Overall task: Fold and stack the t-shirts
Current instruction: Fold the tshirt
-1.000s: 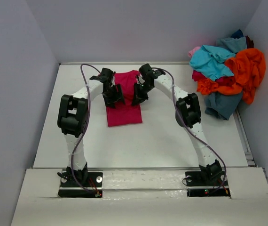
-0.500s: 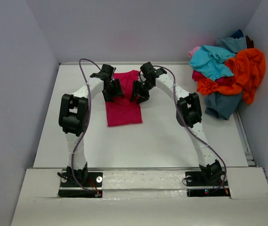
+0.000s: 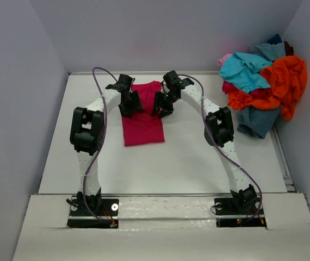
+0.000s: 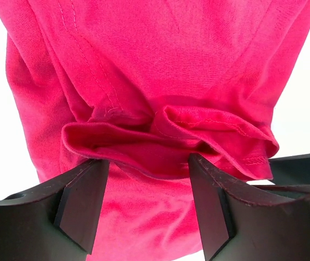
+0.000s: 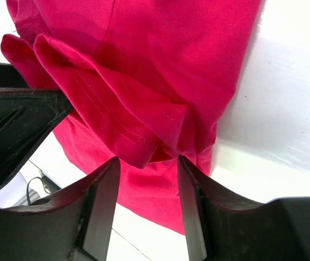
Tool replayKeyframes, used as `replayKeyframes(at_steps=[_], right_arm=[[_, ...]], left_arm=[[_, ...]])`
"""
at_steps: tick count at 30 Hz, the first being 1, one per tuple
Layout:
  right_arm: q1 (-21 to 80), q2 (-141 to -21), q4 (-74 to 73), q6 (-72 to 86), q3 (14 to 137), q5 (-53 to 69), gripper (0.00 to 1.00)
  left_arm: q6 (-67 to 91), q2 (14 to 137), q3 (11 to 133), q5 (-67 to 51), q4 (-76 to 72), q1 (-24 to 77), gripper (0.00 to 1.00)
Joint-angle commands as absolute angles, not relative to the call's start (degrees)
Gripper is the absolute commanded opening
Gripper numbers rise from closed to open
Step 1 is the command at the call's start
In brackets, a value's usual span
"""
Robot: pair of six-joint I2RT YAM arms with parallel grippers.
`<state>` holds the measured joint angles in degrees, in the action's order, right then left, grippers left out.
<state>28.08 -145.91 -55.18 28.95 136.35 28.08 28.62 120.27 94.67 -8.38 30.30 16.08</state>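
Near hem of the crimson t-shirt [image 3: 143, 130] lies flat and square on the table [image 3: 171, 163], the shirt narrowed to a strip running away from the arm bases. Judged step: take the far end and bring it over the near half. To do it well, each jaw should bite through every layer at its own corner, at matching depth. Both arms should then lift together and travel level, so the strip does not skew, and the edge should land on the near hem before release. Left gripper [image 4: 148, 163]: fingers well apart, nothing clamped; a rumpled stitched fold of the shirt sits just ahead of the tips, across the gap. Right gripper [image 5: 148, 160]: fingers also apart, gap narrower; a hemmed flap droops to the mouth of the gap, whether it touches the pads I cannot tell. From above, the two stand over the shirt's far half, one at each long edge. Far right corner: heap of t-shirts [image 3: 264, 81], orange, turquoise, pink, dark blue, unfolded, well apart from both grippers.
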Motion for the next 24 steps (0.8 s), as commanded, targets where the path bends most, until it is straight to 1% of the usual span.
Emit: replayKeyframes(at_steps=[1,11,16,18,19,20,21,24], right_arm=[[27.7,-145.2,-53.6,28.7,138.9,26.5,0.50],[27.2,-144.1,-54.8,27.1,138.5,23.5,0.50],[26.6,-143.8,-52.5,27.9,138.0,23.5,0.50],[26.6,-144.7,-52.6,28.1,140.0,23.7,0.48],[26.6,-145.5,-52.6,28.4,140.6,24.0,0.46],[26.6,-145.8,-52.5,28.6,140.9,24.3,0.40],[26.1,-146.1,-51.9,28.9,141.0,25.1,0.29],[26.1,-147.0,-51.0,29.8,141.1,26.1,0.11]], left_arm=[[28.7,119.8,97.0,-7.1,30.7,16.3,0.71],[28.4,120.2,97.7,-6.3,31.1,15.8,0.71],[28.7,121.5,99.6,-6.1,31.5,15.3,0.71],[28.8,121.8,100.1,-6.0,31.6,15.3,0.71],[28.9,122.2,100.5,-5.8,31.7,15.3,0.71],[28.9,122.3,100.5,-5.8,31.7,15.3,0.71],[29.0,122.3,100.5,-5.7,31.7,15.3,0.71],[29.0,122.5,100.2,-5.6,31.6,15.3,0.71]])
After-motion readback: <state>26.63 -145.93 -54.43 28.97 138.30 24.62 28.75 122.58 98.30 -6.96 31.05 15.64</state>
